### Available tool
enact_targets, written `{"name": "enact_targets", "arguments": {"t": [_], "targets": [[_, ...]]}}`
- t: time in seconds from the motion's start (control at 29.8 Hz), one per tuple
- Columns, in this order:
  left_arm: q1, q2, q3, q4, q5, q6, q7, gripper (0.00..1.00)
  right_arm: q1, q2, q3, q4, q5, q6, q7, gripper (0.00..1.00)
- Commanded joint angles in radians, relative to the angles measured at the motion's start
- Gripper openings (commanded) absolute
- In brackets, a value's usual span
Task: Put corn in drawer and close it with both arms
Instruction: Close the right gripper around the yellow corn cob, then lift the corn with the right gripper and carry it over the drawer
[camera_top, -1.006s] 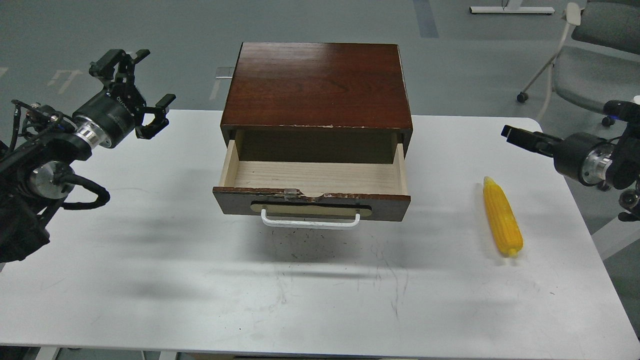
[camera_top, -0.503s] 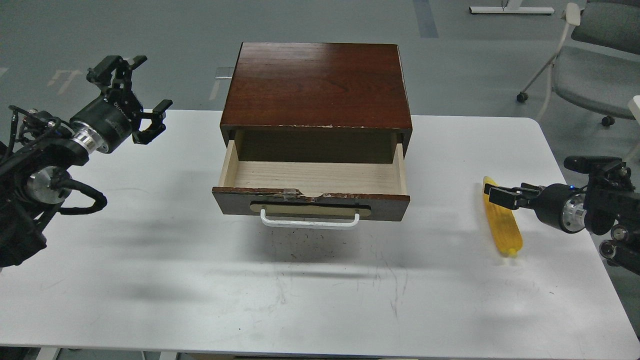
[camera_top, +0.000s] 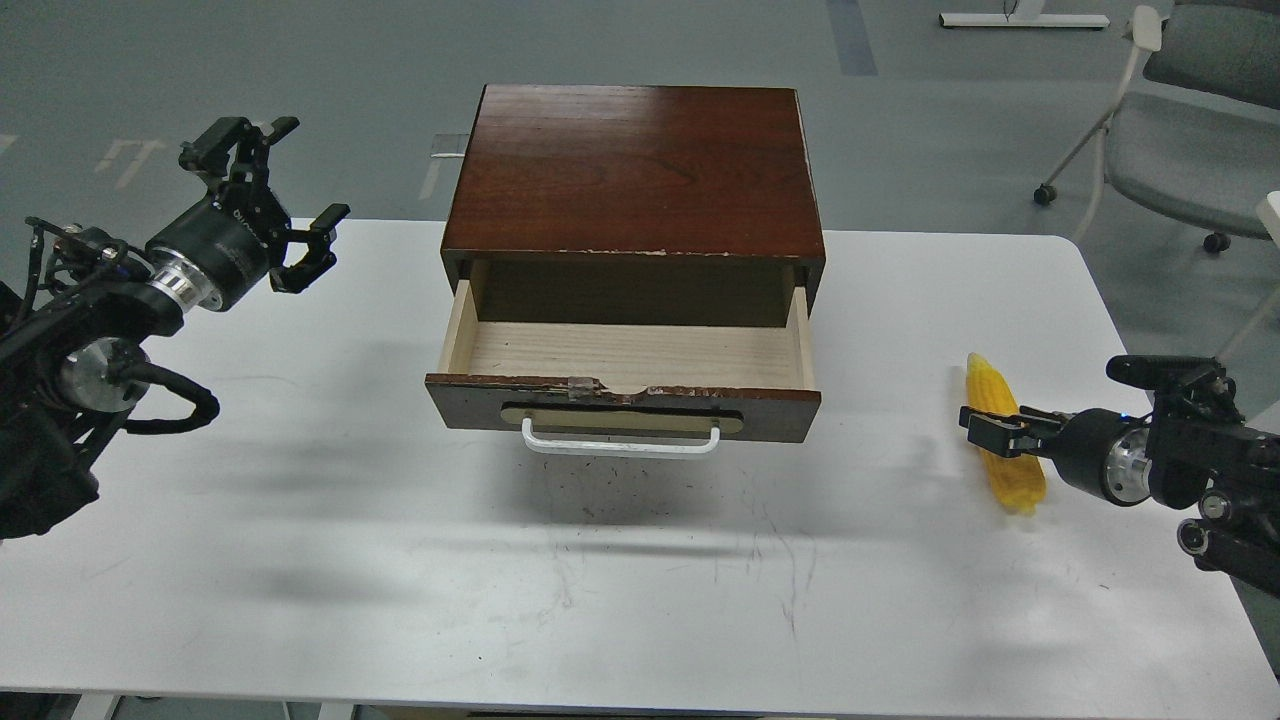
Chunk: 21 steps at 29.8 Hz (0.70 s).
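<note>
The long tapered yellow corn cob (camera_top: 1003, 436) lies lengthwise front-to-back on the white table (camera_top: 300, 520), right of the open dark-brown wooden drawer (camera_top: 620, 405), crossed mid-length by the right black gripper (camera_top: 985, 430), whose finger spacing I cannot tell, while the left black gripper (camera_top: 272, 205), spread apart, hovers far off.

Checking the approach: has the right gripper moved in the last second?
Yes. The right gripper dropped from up near the table's far right corner down onto the middle of the corn, which stayed put.
</note>
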Motion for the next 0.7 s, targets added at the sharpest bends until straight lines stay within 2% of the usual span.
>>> {"name": "enact_targets", "arguments": {"t": [0.0, 0.1, 0.2, 0.47, 0.67], "targets": [[0.0, 0.0, 0.0, 0.0, 0.0, 0.0, -0.002, 0.98, -0.005, 0.011, -0.001, -0.03, 0.0, -0.035, -0.015, 0.17], [0.0, -0.002, 0.0, 0.0, 0.0, 0.0, -0.002, 0.98, -0.022, 0.015, -0.001, -0.029, 0.0, -0.043, -0.015, 0.15], [0.002, 0.0, 0.0, 0.001, 0.0, 0.0, 0.0, 0.98, -0.016, 0.02, -0.001, -0.03, 0.0, -0.043, -0.015, 0.0], [0.002, -0.002, 0.0, 0.0, 0.0, 0.0, 0.0, 0.98, 0.073, 0.014, 0.005, -0.001, 0.006, -0.103, -0.009, 0.0], [0.002, 0.0, 0.0, 0.0, 0.0, 0.0, 0.0, 0.98, 0.271, -0.044, -0.003, 0.089, -0.032, -0.177, 0.02, 0.0]]}}
